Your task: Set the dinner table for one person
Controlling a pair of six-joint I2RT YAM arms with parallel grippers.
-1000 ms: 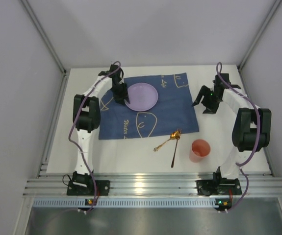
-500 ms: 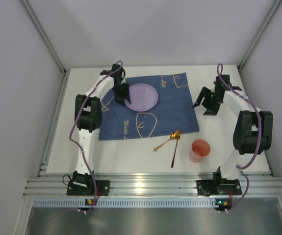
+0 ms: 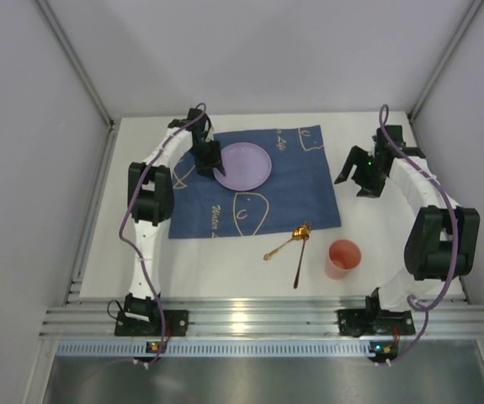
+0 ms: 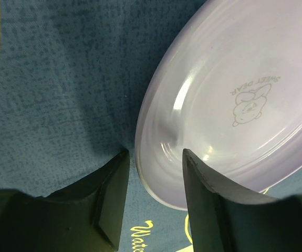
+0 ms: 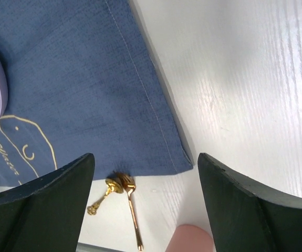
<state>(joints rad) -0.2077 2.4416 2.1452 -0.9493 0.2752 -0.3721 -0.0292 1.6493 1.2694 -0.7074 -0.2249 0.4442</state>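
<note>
Straddling the round lilac plastic plate at 9 o'clock, your left fingers stand parted, unclamped; right fingers gape empty over white desk.

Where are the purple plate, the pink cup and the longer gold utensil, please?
purple plate [image 3: 247, 164]: top external view, on its flat centre.
pink cup [image 3: 343, 254]: top external view, inside its open mouth.
longer gold utensil [image 3: 299, 263]: top external view, midway along its handle.
</note>
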